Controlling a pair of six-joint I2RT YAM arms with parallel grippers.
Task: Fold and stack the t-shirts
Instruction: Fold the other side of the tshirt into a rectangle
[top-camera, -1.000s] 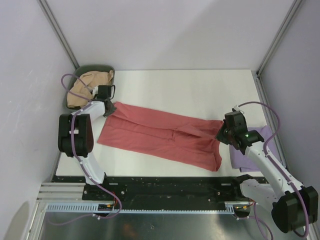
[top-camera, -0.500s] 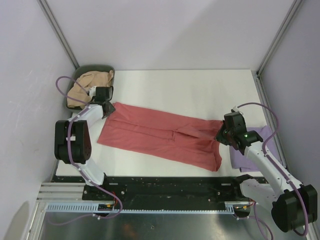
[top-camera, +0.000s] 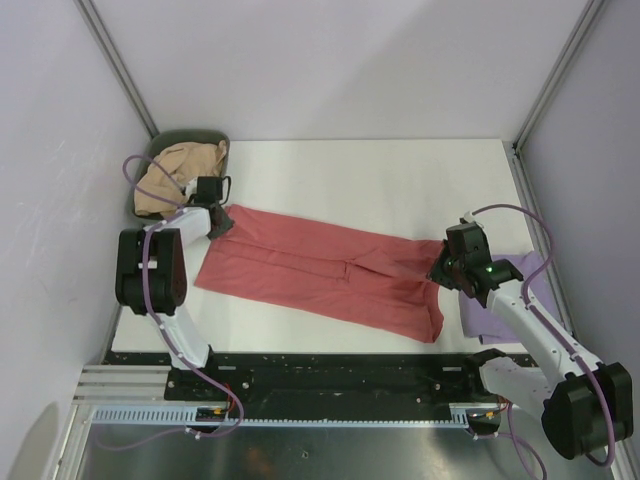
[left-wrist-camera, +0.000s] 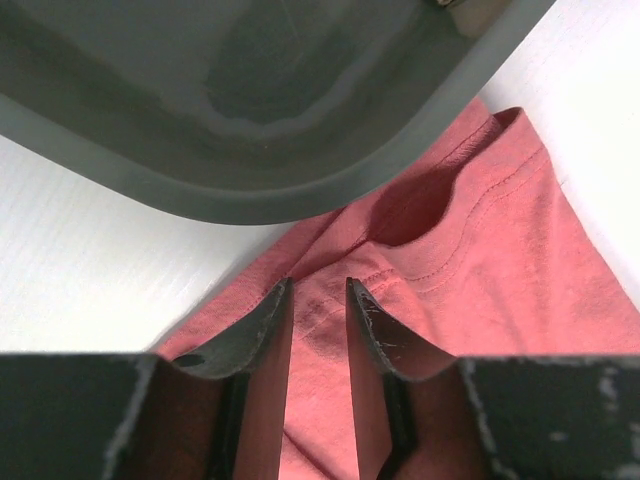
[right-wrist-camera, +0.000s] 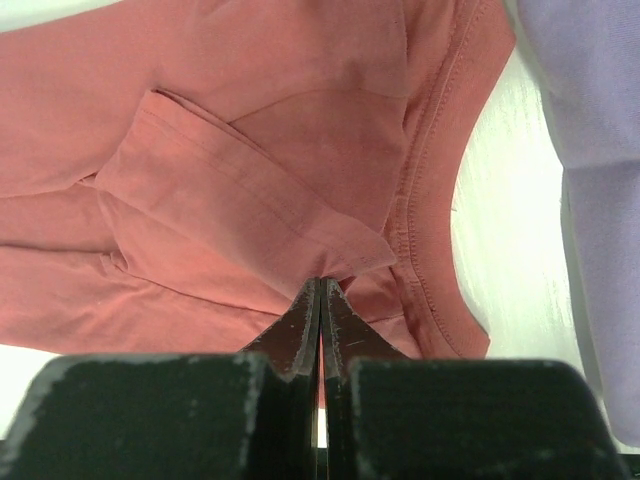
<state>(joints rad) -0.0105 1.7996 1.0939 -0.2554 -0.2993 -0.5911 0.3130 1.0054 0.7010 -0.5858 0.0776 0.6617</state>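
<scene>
On the worktop (top-camera: 400, 190), the right claw (right-wrist-camera: 320, 283) clamped the red t-shirt (top-camera: 320, 265), likely anchoring it, while the left claw (left-wrist-camera: 318, 284) stood apart over its other end.

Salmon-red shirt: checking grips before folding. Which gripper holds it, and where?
The right gripper pinches the salmon-red shirt at a folded edge beside its collar; the left gripper stands open over its other end.

Top view: I look steeply down from high at the near side. Both wrist views sit very close, low over the salmon-red t-shirt (top-camera: 320, 270), which all three views share.
</scene>
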